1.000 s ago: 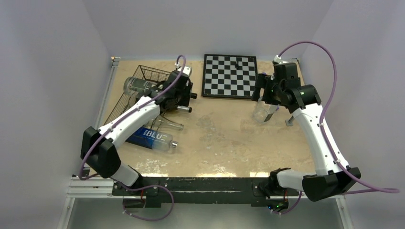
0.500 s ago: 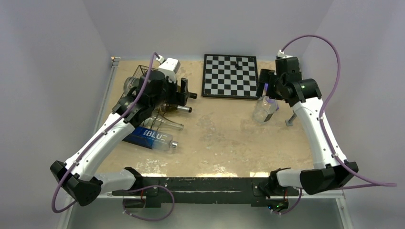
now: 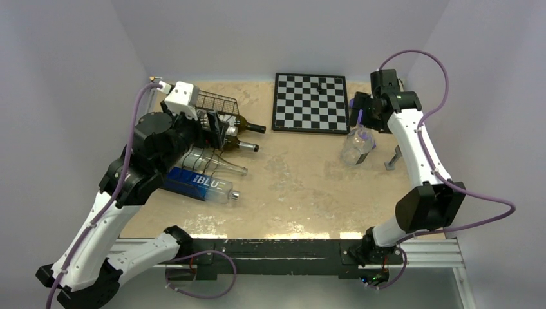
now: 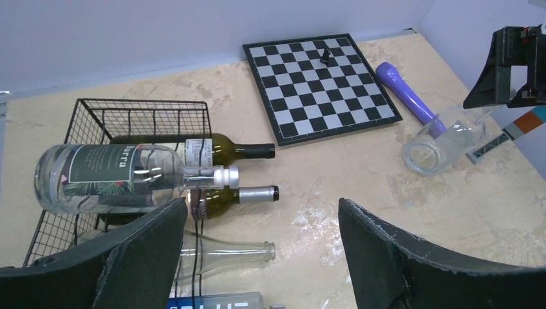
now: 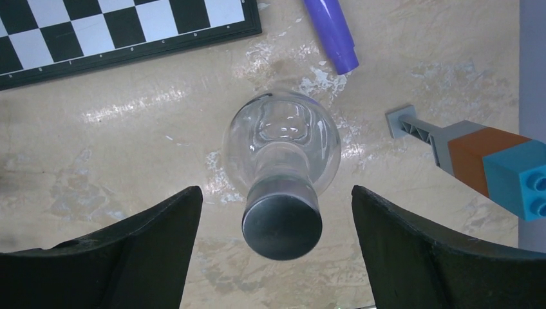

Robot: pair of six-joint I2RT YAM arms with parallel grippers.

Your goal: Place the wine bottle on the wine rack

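**Just changed:** the left arm has risen higher over the wine rack (image 4: 141,119). The left gripper (image 4: 263,209) was closed down by the bottle necks a sec ago; now it's spread wide w/ nothing in it. That reads as a release: bottle delivered, arm clearing out.

The dark wine bottles (image 4: 225,149) lie side by side in the rack, bases twd the mesh end wall, necks poking out the open side. Can't tell which of the pair was let go.

The right arm has shifted too. The right gripper (image 5: 275,193) hangs wide apart over the clear glass vessel (image 5: 281,148), not touching it, empty.

Judgement: this placing looks done, and the bottles off the rack prob. still need racking.

**Count, big to small:**
- table (image 3: 296,193): 1
- arms: 2
- rack: 1
- chessboard (image 4: 319,84): 1
- bottles: 5
  - 2 dark wine, in the rack
  - 1 clear labelled bottle (image 4: 109,179), lying in the rack, seemingly atop the dark pair
  - 1 clear empty bottle (image 4: 225,252) at the rack's near end; on or off it, can't tell
  - 1 blue bottle (image 3: 201,184) on the table just beside the rack
- glass vessel: 1, standing upright, right side
- purple torch (image 4: 402,93): 1, touching or just behind the glass
- toy block piece (image 5: 496,161), grey/orange/blue: 1
- chess piece (image 4: 326,54): 1, on the board
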